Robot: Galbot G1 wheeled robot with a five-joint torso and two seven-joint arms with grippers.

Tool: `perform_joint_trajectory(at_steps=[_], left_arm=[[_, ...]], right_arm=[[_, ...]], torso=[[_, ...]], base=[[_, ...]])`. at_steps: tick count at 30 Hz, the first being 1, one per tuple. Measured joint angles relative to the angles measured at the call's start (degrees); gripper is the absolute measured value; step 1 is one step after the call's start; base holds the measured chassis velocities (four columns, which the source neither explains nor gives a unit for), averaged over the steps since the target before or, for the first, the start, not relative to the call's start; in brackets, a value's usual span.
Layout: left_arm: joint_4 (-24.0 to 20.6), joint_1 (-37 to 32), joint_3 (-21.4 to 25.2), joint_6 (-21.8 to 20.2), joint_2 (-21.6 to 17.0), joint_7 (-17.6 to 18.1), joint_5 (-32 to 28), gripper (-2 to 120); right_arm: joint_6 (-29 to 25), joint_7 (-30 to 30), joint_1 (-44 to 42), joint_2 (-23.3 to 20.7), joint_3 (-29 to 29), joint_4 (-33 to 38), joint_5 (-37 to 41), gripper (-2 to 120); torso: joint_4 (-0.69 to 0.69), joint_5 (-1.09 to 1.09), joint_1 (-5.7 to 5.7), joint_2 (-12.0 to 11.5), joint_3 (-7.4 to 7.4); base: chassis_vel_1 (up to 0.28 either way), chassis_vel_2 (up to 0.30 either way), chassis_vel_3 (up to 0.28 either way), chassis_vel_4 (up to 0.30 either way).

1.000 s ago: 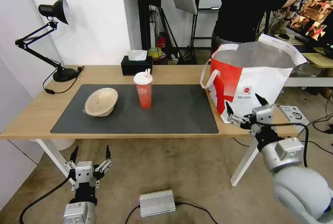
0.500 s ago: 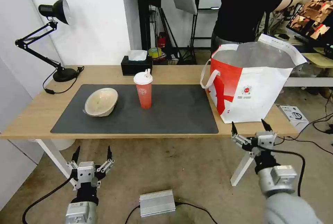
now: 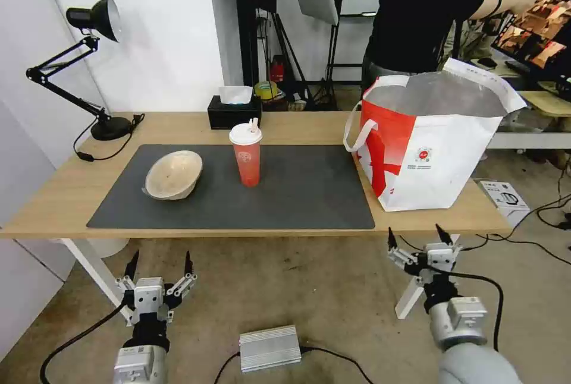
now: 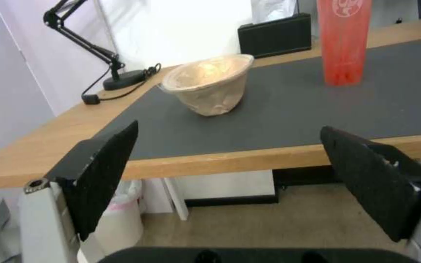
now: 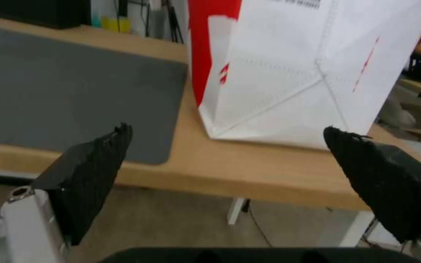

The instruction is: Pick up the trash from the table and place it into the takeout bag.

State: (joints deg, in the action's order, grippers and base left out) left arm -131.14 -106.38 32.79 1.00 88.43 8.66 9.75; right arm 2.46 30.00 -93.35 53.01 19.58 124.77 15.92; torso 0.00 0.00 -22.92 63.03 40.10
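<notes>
On mat (image 3: 297, 194), upright red cup (image 3: 246, 155)

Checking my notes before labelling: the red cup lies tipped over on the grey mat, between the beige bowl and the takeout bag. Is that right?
Not quite. The red cup stands upright on the grey mat, as the head view shows. It is indeed between the beige bowl and the takeout bag.
</notes>
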Motion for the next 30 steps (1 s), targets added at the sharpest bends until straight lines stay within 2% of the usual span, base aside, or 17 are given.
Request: perform_joint_trajectory(at_steps=[30], left_arm=[[0.51, 1.23, 0.09, -0.18, -0.42, 0.05, -0.24, 100]], right_arm=[[0.19, 1.16, -0.11, 1.74, -2.16, -1.22, -2.01, 100]], torso=[[0.0, 0.0, 0.0, 0.0, 0.0]], base=[[0.0, 0.0, 0.0, 0.0]])
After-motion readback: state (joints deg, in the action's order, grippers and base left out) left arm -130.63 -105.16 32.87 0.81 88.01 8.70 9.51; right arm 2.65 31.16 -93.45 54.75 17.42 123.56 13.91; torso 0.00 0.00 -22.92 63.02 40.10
